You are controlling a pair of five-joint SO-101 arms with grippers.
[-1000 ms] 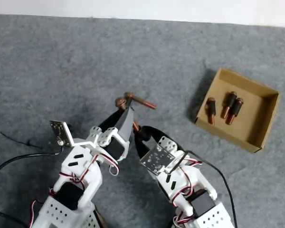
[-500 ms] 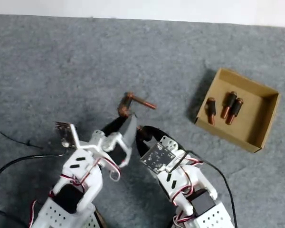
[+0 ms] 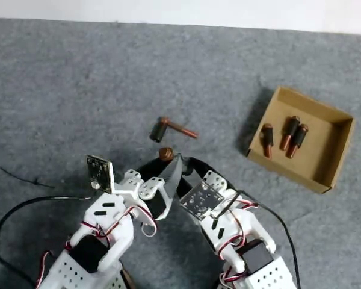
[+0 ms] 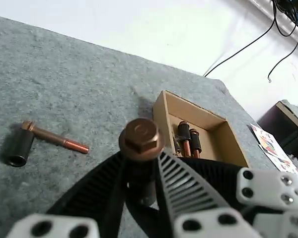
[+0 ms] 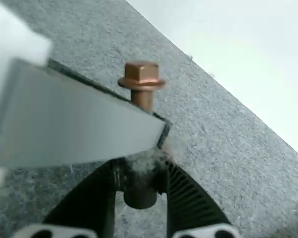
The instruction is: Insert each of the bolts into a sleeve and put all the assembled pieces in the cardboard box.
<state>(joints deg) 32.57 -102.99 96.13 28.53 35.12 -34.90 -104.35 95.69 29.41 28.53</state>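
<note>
Overhead, two wrist close-ups on bolt (image 3: 165, 154)

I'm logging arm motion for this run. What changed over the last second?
The left gripper drew back toward its base, carrying its bolt from beside the loose sleeve to the right gripper, shut on a second sleeve. The right gripper, the loose sleeve, the bare bolt beside it, and the box with its three pieces kept their places.
</note>
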